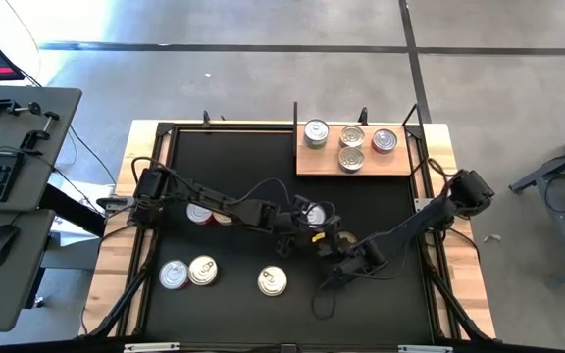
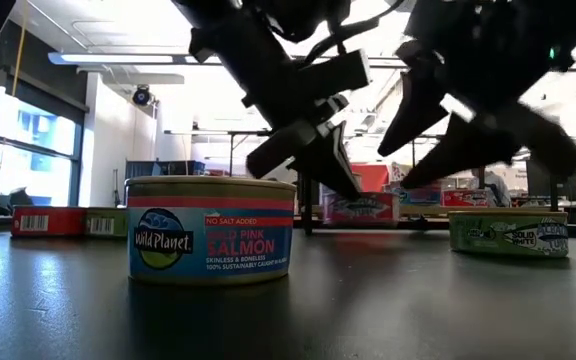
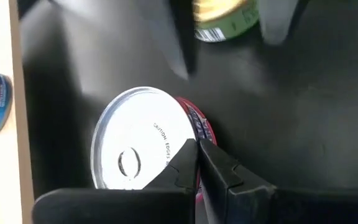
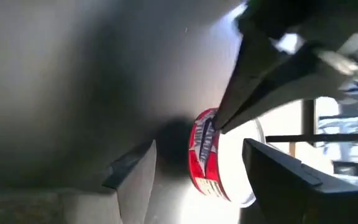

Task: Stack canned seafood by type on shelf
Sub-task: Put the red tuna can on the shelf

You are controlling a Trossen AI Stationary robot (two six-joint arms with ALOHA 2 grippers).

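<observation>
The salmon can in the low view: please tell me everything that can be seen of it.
The salmon can is a low round tin standing upright on the black mat. Its label is blue with a pink-red band on top and reads Wild Planet, No Salt Added, Pink Salmon. A pale rim shows above. Only the mat touches it.

four tins [image 1: 352, 143] on shelf [image 1: 400, 163], others on mat [image 1: 233, 304]

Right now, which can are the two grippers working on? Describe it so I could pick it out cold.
Start at the wooden shelf on the black mat's far right side, then come toward the mat's middle, where the two arms meet. The red-sided can with a plain silver lid lies between the shut left gripper and the open right gripper. It is the only can with fingers around it.
</observation>
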